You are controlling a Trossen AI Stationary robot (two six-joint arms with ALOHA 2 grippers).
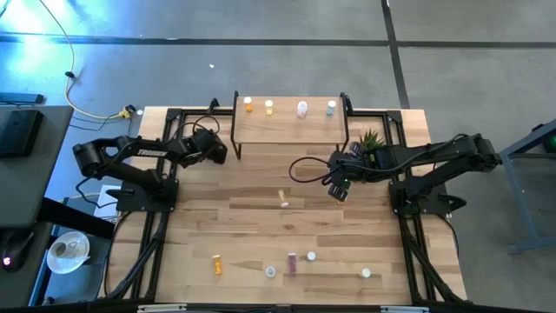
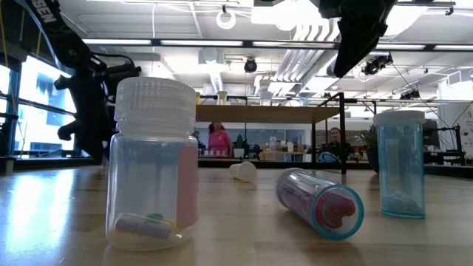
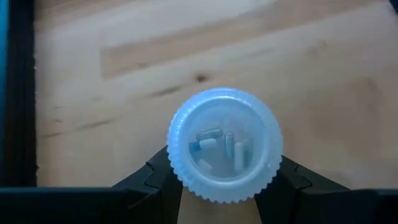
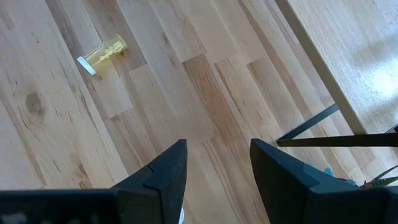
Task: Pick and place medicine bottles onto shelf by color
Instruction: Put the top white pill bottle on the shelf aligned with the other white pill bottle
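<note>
Shelf: four white-capped bottles on the light wooden riser (image 1: 287,129) | left gripper (image 3: 219,186) jaws pinch a pale ribbed-cap pill bottle (image 3: 224,144) beside its left end | right gripper (image 4: 217,165) gapes empty | seven bottles left on table.

Grey concrete floor (image 1: 287,52) around the plank table (image 1: 261,217), crossed by dark seams; yellow cable (image 1: 87,109) left of it; ceiling strip lights (image 2: 244,42) and cluttered benches (image 2: 273,151) beyond.
</note>
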